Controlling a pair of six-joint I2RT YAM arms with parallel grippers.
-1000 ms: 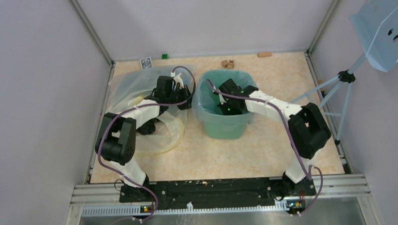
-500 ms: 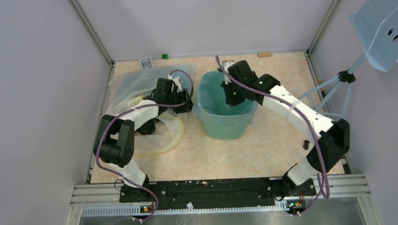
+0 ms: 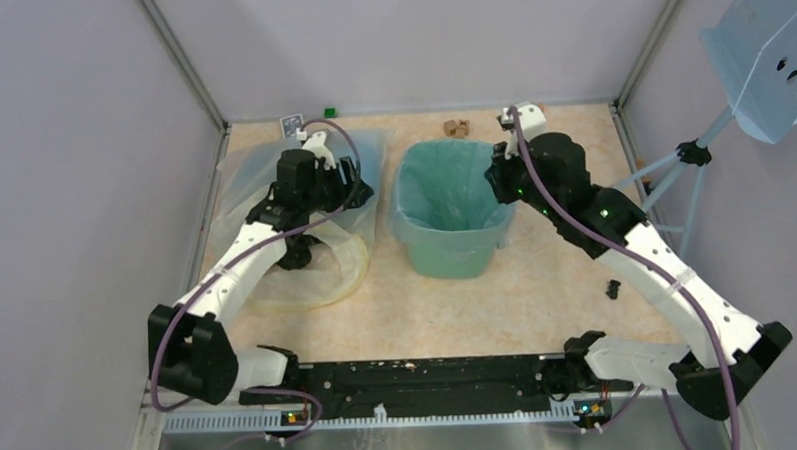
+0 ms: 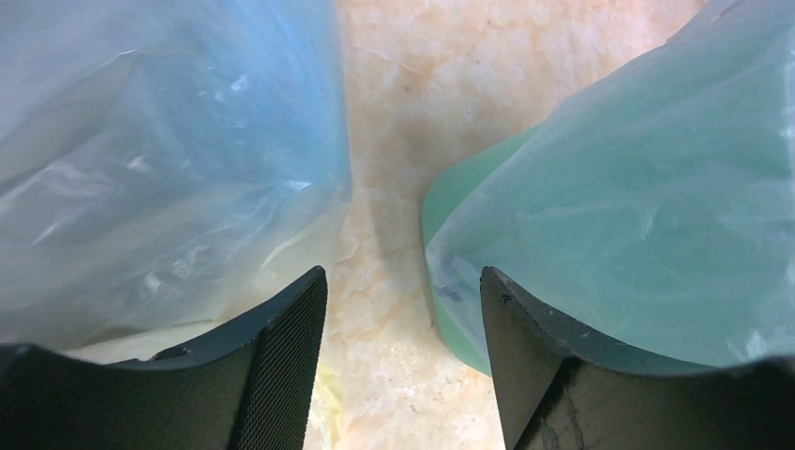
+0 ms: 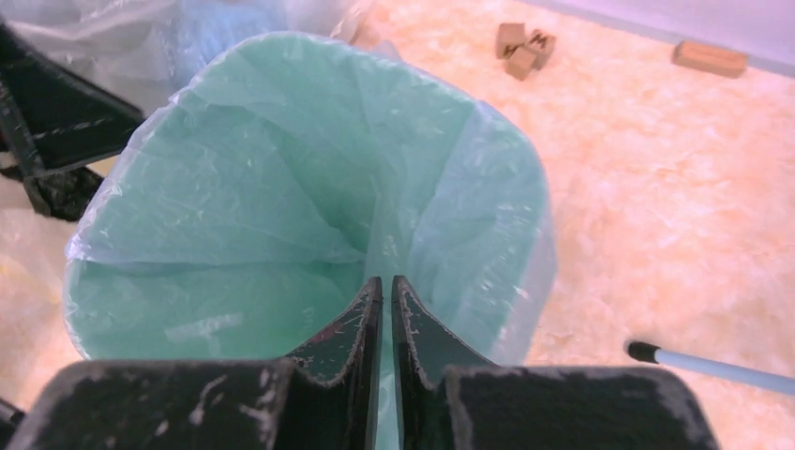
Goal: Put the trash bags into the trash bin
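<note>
Right gripper (image 5: 386, 283): hovering with fingers pressed together, mint-green tapered plastic trash bin (image 3: 451, 253) just ahead of and below the fingertips, thin translucent light-blue trash bag (image 5: 281, 187) lining it and folded over its rim; not showing whether any film is pinched. Left gripper (image 4: 403, 278): hanging with fingers apart, bin wall just beyond the right finger, heap of loose pale-blue and yellow-tinted clear plastic (image 4: 141, 159) beyond the left finger. Risking, if lifting with film snagged, dragging the liner out; risking, if nudging sideways, tipping the light bin.
</note>
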